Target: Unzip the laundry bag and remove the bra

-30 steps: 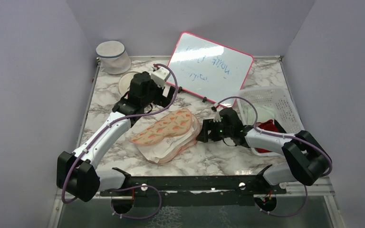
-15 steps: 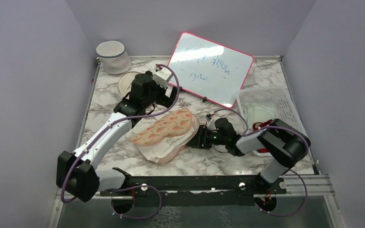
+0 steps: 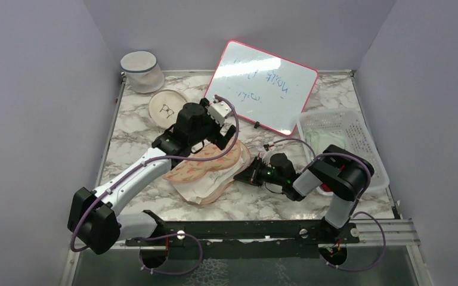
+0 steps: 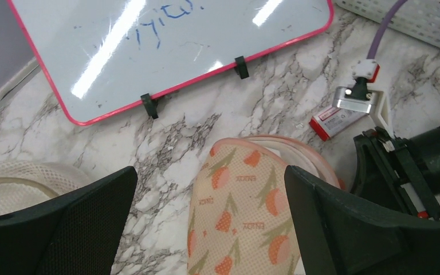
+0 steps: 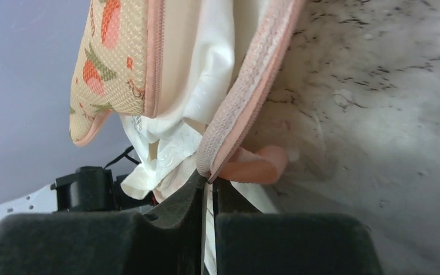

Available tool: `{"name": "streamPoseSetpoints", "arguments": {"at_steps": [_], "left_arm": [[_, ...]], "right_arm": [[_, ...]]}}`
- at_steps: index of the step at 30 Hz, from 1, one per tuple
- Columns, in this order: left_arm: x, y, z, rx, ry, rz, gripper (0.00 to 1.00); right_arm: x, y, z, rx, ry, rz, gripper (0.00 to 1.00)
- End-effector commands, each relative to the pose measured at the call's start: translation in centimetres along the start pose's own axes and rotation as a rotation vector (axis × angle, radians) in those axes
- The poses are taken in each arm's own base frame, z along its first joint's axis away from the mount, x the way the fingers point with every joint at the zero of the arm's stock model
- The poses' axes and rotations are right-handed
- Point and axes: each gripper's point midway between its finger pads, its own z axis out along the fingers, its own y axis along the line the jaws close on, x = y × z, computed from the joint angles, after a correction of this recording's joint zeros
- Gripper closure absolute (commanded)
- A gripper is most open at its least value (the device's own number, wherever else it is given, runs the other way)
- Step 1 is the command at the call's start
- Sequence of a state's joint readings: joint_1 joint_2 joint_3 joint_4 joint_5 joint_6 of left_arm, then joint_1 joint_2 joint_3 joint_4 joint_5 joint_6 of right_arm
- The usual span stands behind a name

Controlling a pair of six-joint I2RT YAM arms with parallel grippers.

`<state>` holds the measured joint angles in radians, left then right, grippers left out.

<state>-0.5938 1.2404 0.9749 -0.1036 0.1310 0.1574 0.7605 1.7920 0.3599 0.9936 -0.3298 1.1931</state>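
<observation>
The laundry bag (image 3: 206, 189) lies flat mid-table, cream mesh with pink zipper edging (image 5: 246, 97). Its top side is peach with red and green print; its printed mesh shows in the lower middle of the left wrist view. My left gripper (image 3: 213, 143) hovers well above the bag's far end, open wide, with its fingers (image 4: 63, 229) on either side of the printed mesh and apart from it. My right gripper (image 3: 245, 176) lies low at the bag's right edge. It (image 5: 208, 180) is shut on a thin fold of the bag's white fabric right at the pink edging.
A pink-framed whiteboard (image 3: 262, 83) leans at the back. A white basket (image 3: 358, 137) stands at the right. A round cream disc (image 3: 167, 107) and a white mesh cylinder (image 3: 140, 70) sit at the back left. Purple walls close in three sides.
My right gripper slid left to the bag's right edge and shut on it. My left gripper moved right and nearer, over the bag, uncovering the round disc.
</observation>
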Motion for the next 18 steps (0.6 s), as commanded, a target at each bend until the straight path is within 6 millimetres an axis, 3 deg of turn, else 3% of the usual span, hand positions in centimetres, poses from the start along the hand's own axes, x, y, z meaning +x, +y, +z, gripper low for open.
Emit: {"name": "streamPoseSetpoints", "arguments": {"at_steps": [1, 5, 13, 18], "left_arm": [[-1.7, -2.2, -0.6, 0.033, -0.077, 0.109, 0.02], [-1.2, -3.4, -0.3, 0.03, -0.08, 0.154, 0.01], [0.7, -7.5, 0.4, 0.131, -0.017, 0.301, 0.01], [2.5, -8.7, 0.6, 0.093, 0.041, 0.426, 0.01]], "right_arm": [[-1.1, 0.0, 0.1, -0.008, -0.075, -0.037, 0.99], [-1.4, -0.1, -0.2, 0.01, -0.039, -0.124, 0.99], [-2.8, -2.4, -2.8, 0.049, 0.093, -0.208, 0.99], [-3.5, -3.1, -3.6, 0.029, 0.142, -0.235, 0.99]]}}
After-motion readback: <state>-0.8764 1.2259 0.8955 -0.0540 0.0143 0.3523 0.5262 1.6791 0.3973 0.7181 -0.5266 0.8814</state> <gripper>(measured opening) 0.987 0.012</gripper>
